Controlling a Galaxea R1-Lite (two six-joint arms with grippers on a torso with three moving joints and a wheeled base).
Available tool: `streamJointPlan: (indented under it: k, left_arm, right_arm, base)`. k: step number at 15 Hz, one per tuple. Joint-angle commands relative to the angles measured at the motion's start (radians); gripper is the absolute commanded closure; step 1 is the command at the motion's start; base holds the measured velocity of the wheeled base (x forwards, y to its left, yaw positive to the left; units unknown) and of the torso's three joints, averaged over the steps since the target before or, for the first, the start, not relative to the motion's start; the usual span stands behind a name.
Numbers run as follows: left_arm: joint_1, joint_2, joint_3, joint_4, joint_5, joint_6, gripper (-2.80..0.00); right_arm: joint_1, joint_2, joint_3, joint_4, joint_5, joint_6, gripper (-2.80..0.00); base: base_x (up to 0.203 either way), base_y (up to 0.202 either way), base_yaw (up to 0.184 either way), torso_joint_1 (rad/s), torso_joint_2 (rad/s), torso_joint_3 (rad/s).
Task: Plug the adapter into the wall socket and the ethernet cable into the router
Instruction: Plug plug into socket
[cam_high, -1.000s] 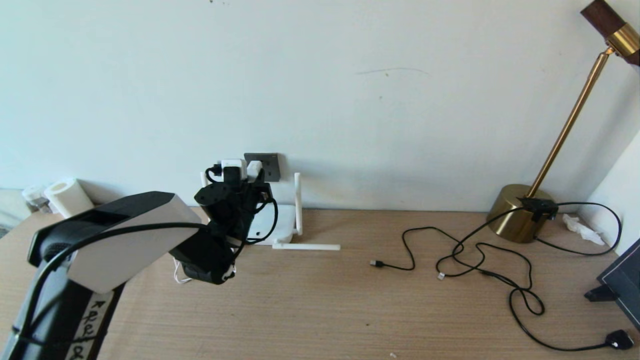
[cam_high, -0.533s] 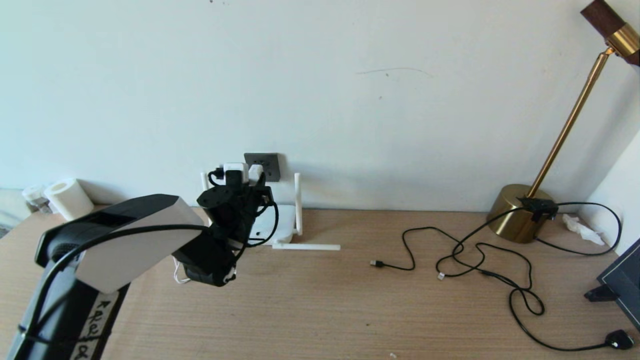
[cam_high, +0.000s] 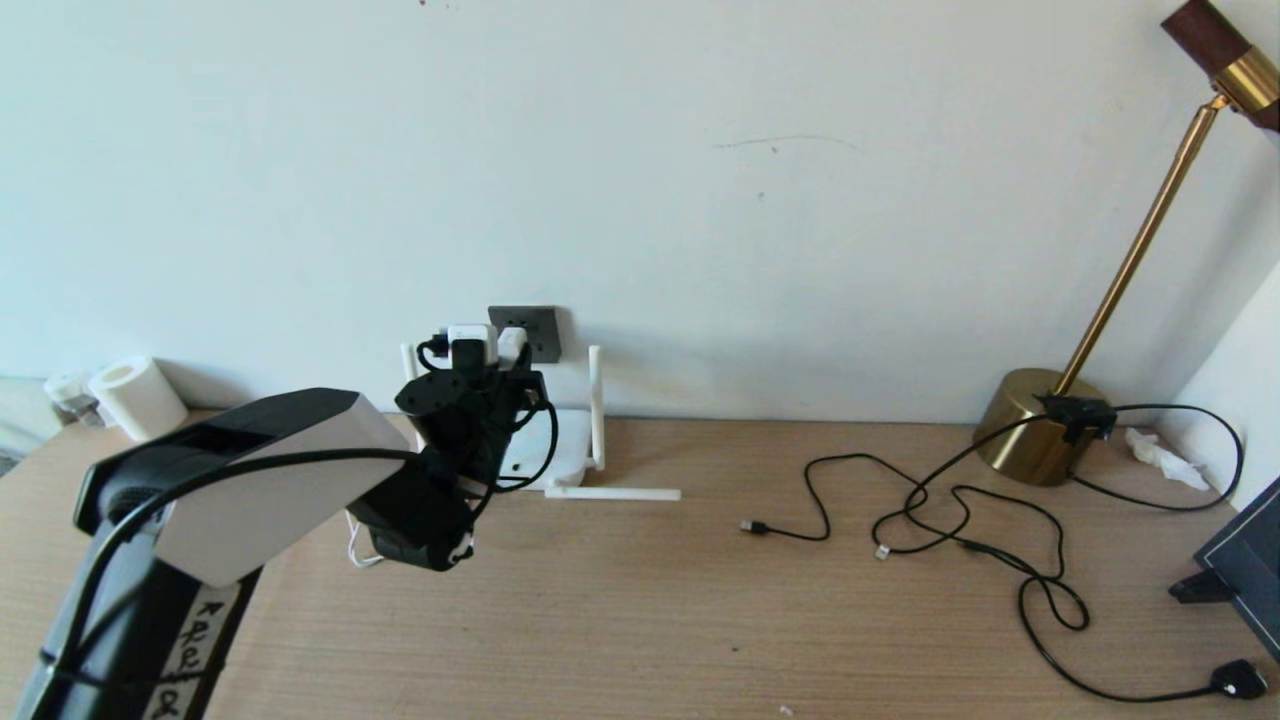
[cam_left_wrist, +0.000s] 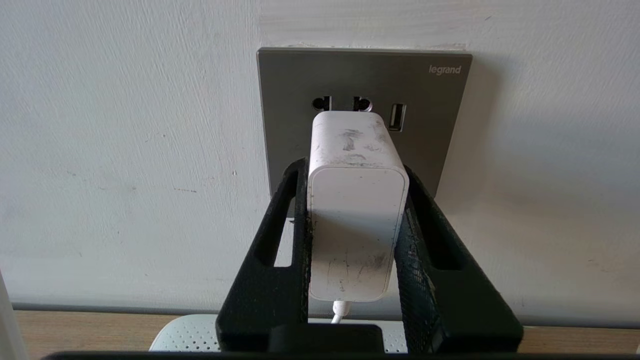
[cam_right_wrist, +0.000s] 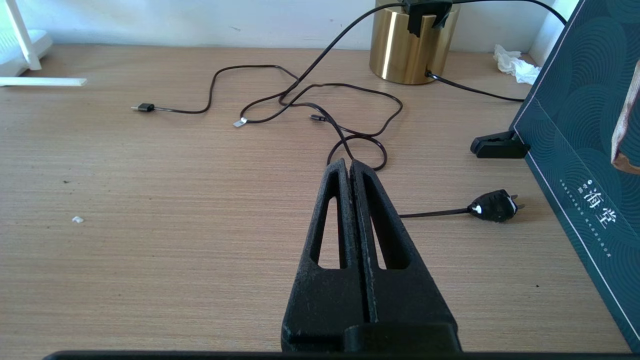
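1. Left gripper (cam_left_wrist: 356, 175), a black 2-fingered claw, is clamped on the small white rounded cube-shaped adapter (cam_left_wrist: 356, 220), 1 finger on each side face, raised at the wall.
2. Straight ahead of the claw, the adapter's front end meets the dark grey square wall socket (cam_left_wrist: 363, 90); I cannot tell how deep the pins sit. The 2 round holes and the slim slot of the plate show just past the adapter's far edge.
3. Bare white wall (cam_left_wrist: 125, 150) spreads on both sides of the plate, leaving free room beside the fingers.
4. Below the claw lies the flat white rounded router (cam_high: 560, 450) against the wall, 1 slim white antenna (cam_high: 596, 405) upright and another (cam_high: 612, 493) lying flat on the wooden tabletop (cam_high: 640, 620). A thin white cord (cam_left_wrist: 340, 311) leaves the adapter's underside.
5. Well off to the claw's right, a thin black cable (cam_high: 950, 510) loops across the tabletop toward the brass lamp base (cam_high: 1035, 425), ending in a small black plug (cam_high: 1240, 680) near the table's front edge. Open tabletop lies between it and the router.
6. Right gripper (cam_right_wrist: 348, 167) hangs over that bare wood near the loops, fingers pressed together on nothing.
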Motion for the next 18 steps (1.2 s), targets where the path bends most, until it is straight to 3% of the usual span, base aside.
streamJointPlan:
  k: [1,18]
  left_arm:
    - [0.000,0.001,-0.001,-0.008,0.002,0.001,0.00]
    - [0.007,-0.012,-0.001,-0.008,0.002,0.001,0.00]
  right_arm:
    - [0.000,0.001,0.000,0.000,0.000,0.000,0.00]
    - [0.000,0.002,0.000,-0.001,0.000,0.000,0.00]
  base:
    - [0.000,0.000,0.000,0.000,0.00,0.000]
    - [0.000,0.000,0.000,0.000,0.00,0.000]
